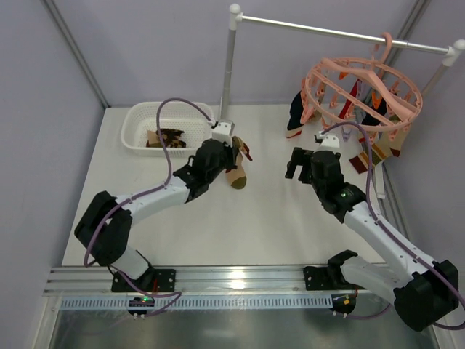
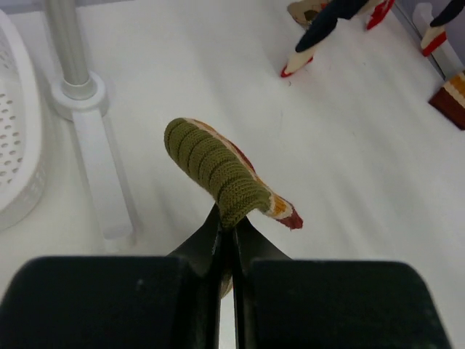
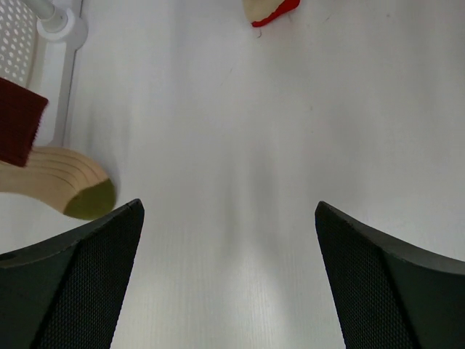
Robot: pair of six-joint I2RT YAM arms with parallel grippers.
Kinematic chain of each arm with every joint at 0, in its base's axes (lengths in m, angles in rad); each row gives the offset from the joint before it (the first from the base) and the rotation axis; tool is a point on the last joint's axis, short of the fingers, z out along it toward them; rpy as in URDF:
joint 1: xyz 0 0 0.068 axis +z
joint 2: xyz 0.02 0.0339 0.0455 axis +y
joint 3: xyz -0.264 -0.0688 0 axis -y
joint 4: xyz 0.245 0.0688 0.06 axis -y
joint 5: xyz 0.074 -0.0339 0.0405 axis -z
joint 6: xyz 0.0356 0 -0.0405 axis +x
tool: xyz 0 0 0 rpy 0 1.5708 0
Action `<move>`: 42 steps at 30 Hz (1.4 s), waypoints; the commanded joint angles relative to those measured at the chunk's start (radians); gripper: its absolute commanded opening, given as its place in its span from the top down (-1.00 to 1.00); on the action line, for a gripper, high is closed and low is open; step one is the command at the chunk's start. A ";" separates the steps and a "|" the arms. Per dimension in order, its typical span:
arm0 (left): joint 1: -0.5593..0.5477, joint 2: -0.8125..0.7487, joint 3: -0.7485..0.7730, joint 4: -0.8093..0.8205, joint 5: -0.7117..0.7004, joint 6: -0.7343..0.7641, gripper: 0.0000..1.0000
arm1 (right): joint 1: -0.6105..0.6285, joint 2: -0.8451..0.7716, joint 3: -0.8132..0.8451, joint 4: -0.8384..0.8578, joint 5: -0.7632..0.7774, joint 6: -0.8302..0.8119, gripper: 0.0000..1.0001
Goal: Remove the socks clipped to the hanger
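The left gripper (image 2: pixel 231 230), clamped tight on an olive-striped sock (image 2: pixel 215 171), holds it above the table (image 1: pixel 276 218) near the white basket (image 1: pixel 139 122). The right gripper (image 3: pixel 229 209) gapes wide, empty. More socks (image 1: pixel 297 115) hang from the pink hanger (image 1: pixel 312 80). Likely next: drop this sock into the basket.

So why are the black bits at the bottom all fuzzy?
Left wrist view: the left gripper is too near the lens, so it blurs; the striped sock it pinches looks sharp. Right wrist view: the open right gripper blurs likewise. Top view: bright glare on the metal rail.
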 commanded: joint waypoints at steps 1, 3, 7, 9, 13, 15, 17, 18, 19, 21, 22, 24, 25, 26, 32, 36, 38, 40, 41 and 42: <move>0.063 -0.057 0.033 -0.034 0.059 -0.032 0.99 | -0.001 0.011 -0.056 0.133 -0.048 0.033 -0.99; 0.112 -0.074 0.066 -0.081 0.067 -0.036 1.00 | -0.005 0.054 -0.087 0.156 -0.088 0.042 -0.99; 0.172 -0.100 0.119 -0.150 0.067 -0.009 1.00 | -0.019 0.119 -0.119 0.221 -0.153 0.050 -0.99; 0.196 -0.108 0.159 -0.186 0.068 0.000 1.00 | -0.025 0.134 -0.133 0.236 -0.173 0.050 -0.99; 0.303 -0.114 0.217 -0.218 0.094 -0.012 1.00 | -0.048 0.151 -0.149 0.259 -0.209 0.048 -0.99; 0.333 -0.105 0.251 -0.236 0.100 -0.010 1.00 | -0.062 0.156 -0.161 0.296 -0.226 0.051 -0.99; 0.365 -0.085 0.306 -0.269 0.097 0.000 1.00 | -0.071 0.163 -0.172 0.317 -0.246 0.051 -0.99; 0.371 -0.077 0.323 -0.279 0.078 0.008 1.00 | -0.081 0.166 -0.175 0.324 -0.254 0.053 -0.99; 0.380 -0.069 0.339 -0.281 0.062 0.023 1.00 | -0.084 0.171 -0.178 0.334 -0.259 0.053 -1.00; 0.403 -0.048 0.383 -0.313 0.035 0.031 1.00 | -0.091 0.189 -0.184 0.345 -0.279 0.056 -0.99; 0.416 -0.042 0.398 -0.318 0.041 0.027 1.00 | -0.101 0.196 -0.187 0.359 -0.286 0.057 -0.99; 0.452 -0.025 0.421 -0.312 0.047 0.008 1.00 | -0.110 0.209 -0.196 0.374 -0.314 0.062 -0.99; 0.460 -0.019 0.429 -0.309 0.047 0.005 1.00 | -0.119 0.216 -0.198 0.386 -0.321 0.062 -0.99; 0.468 -0.010 0.437 -0.309 0.044 0.008 1.00 | -0.124 0.220 -0.198 0.391 -0.329 0.062 -0.99; 0.495 0.047 0.478 -0.307 0.007 0.014 1.00 | -0.150 0.254 -0.199 0.416 -0.348 0.057 -0.99; 0.499 0.063 0.472 -0.299 -0.047 -0.001 1.00 | -0.156 0.265 -0.201 0.426 -0.375 0.053 -0.99; 0.499 0.067 0.472 -0.301 -0.064 -0.009 0.44 | -0.159 0.266 -0.199 0.426 -0.375 0.047 -0.99; 0.499 0.069 0.475 -0.310 -0.093 -0.010 -0.98 | -0.162 0.269 -0.199 0.425 -0.377 0.044 -0.99; 0.499 0.069 0.480 -0.316 -0.108 -0.012 -0.99 | -0.163 0.265 -0.201 0.425 -0.380 0.042 -0.99; 0.499 0.069 0.481 -0.321 -0.117 -0.012 -0.99 | -0.165 0.263 -0.201 0.426 -0.380 0.042 -0.99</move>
